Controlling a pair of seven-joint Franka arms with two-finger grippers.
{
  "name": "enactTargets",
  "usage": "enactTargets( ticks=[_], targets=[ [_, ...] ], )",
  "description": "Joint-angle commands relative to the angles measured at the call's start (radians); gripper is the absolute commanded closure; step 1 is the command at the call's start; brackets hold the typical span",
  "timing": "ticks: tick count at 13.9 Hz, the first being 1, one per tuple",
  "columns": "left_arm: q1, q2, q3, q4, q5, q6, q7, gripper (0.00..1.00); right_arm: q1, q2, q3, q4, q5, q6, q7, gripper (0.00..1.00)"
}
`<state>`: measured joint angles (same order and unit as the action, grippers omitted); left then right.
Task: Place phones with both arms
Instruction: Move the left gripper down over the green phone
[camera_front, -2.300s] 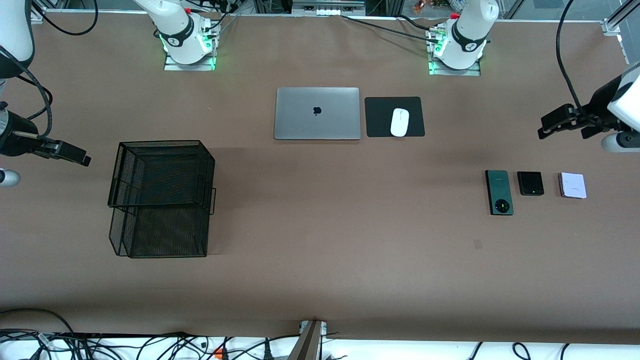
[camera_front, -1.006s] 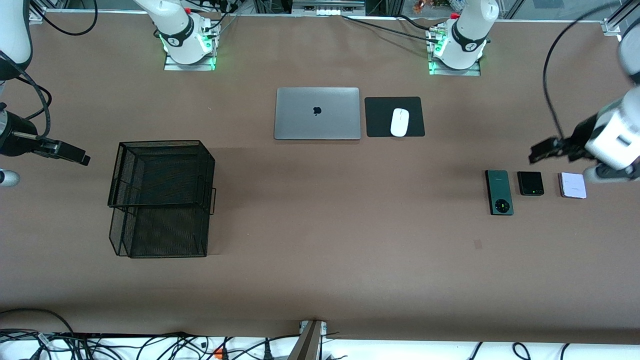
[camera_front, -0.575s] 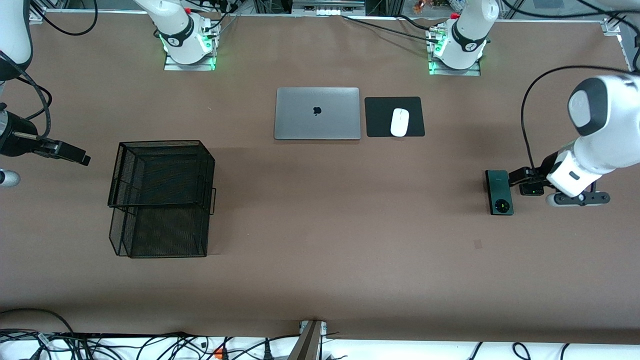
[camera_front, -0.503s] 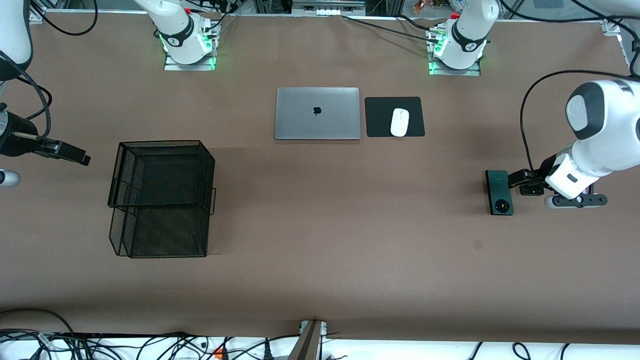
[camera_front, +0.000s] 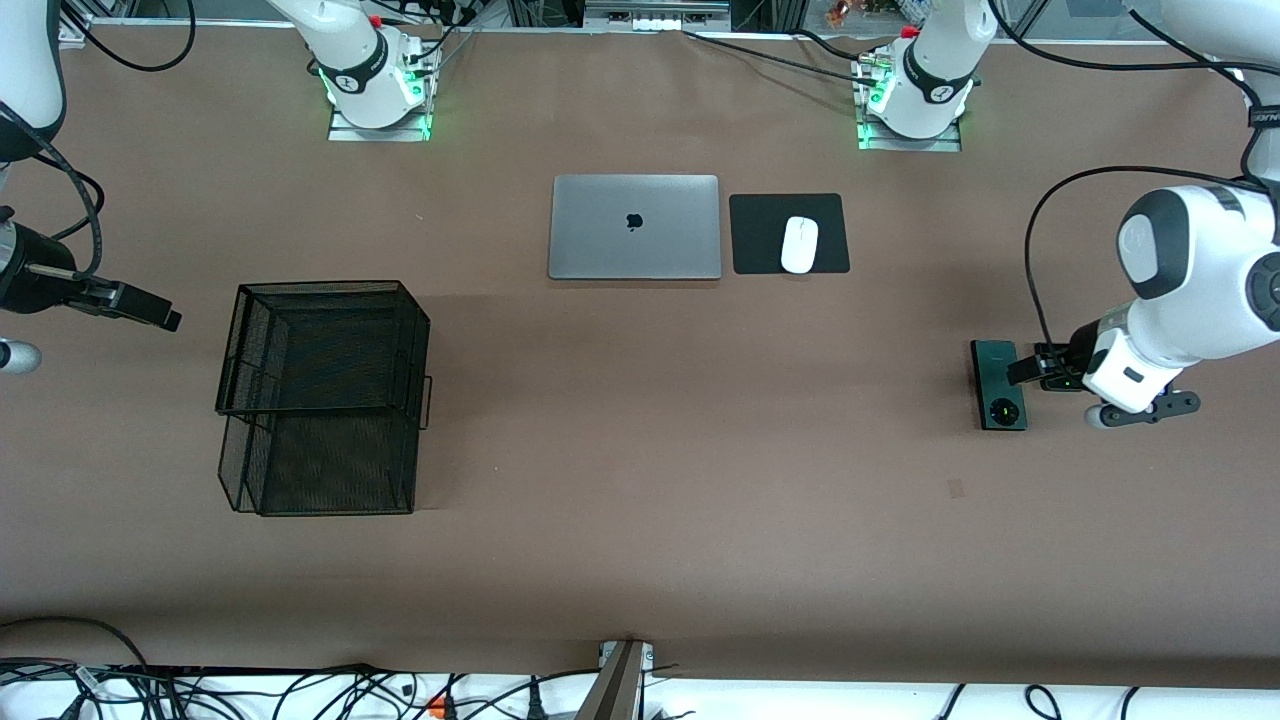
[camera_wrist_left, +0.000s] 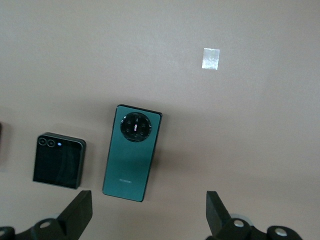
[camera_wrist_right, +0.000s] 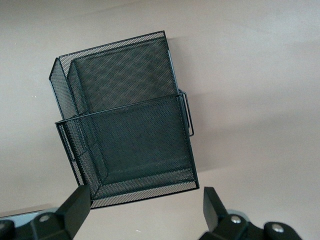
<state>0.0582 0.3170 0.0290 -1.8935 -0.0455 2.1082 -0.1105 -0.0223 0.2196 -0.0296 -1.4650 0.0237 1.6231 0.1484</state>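
The left end effector, released, is hovering over the black phone beside the green phone; the arm is hiding the lilac one. The right end effector, released, is waiting by the mesh basket.

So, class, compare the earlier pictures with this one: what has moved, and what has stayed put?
The left gripper has come down from the table's edge over the phones, jaws open, now above the dark-green phone and black phone, holding nothing. The right gripper, mesh basket, laptop and mouse stayed put.
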Motion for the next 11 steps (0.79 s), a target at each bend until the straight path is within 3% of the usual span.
enactTargets(
  ticks=[1,7,9,11],
  targets=[
    [-0.032,0.034,0.003,0.022,0.010,0.003,-0.032,0.00,-0.007,0.000,0.005,0.006,0.018,-0.009,-0.010,0.00],
    [-0.052,0.056,0.000,0.108,0.038,-0.016,-0.277,0.00,-0.007,0.000,0.007,0.006,0.018,-0.011,-0.010,0.00],
    [-0.060,0.070,0.000,0.090,0.039,-0.014,-0.267,0.00,-0.007,0.000,0.007,0.006,0.018,-0.009,-0.010,0.00],
    [-0.077,0.064,0.000,0.024,0.132,0.057,-0.189,0.00,-0.007,0.000,0.007,0.006,0.018,-0.009,-0.010,0.00]
  ],
)
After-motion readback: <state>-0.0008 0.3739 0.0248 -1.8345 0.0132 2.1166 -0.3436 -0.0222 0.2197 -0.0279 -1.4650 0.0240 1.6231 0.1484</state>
